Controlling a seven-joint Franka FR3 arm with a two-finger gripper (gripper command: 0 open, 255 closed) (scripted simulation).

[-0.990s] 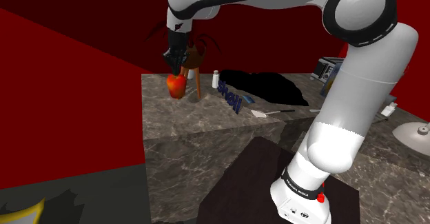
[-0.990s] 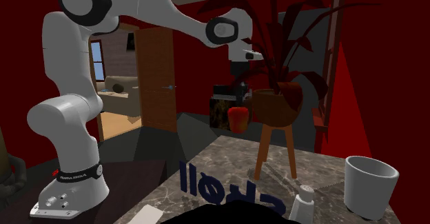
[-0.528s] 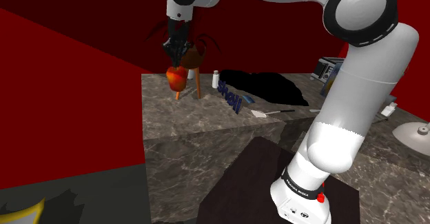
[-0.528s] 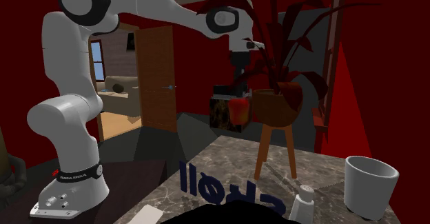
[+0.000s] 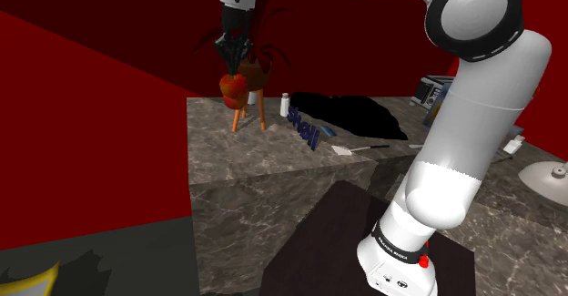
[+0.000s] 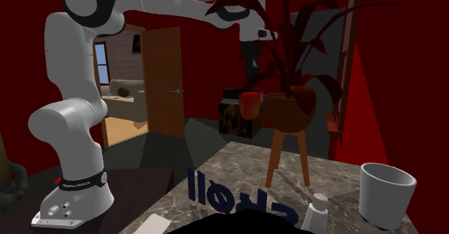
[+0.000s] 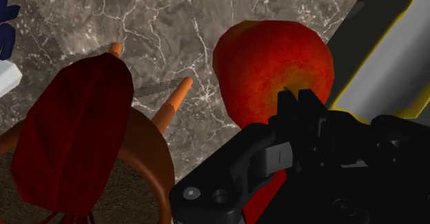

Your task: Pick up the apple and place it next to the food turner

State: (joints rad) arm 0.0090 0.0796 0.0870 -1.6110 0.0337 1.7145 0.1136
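Note:
A red apple (image 5: 233,86) hangs in the air above the far left corner of the marble counter (image 5: 237,153), with my black gripper (image 5: 234,65) shut on it from above. The second exterior view shows the apple (image 6: 250,103) under the gripper (image 6: 250,87), level with the brown plant pot. Along the wrist view the apple (image 7: 272,64) sits clasped in the gripper (image 7: 293,123), high over the counter. The food turner (image 5: 351,148), white with a thin handle, lies flat near the counter's front edge, well off to the shoulder view's right of the apple.
A potted plant on a wooden tripod stand (image 5: 258,77) is right beside the apple, its pot (image 7: 148,171) close under the gripper. Blue letters (image 5: 303,127), a white shaker (image 5: 285,105) and a white cup (image 6: 387,191) stand on the counter. A black area (image 5: 350,112) lies behind the turner.
The gripper has risen with the apple in it, drifting slightly toward the plant pot. The apple now hangs level with the pot rather than below it.

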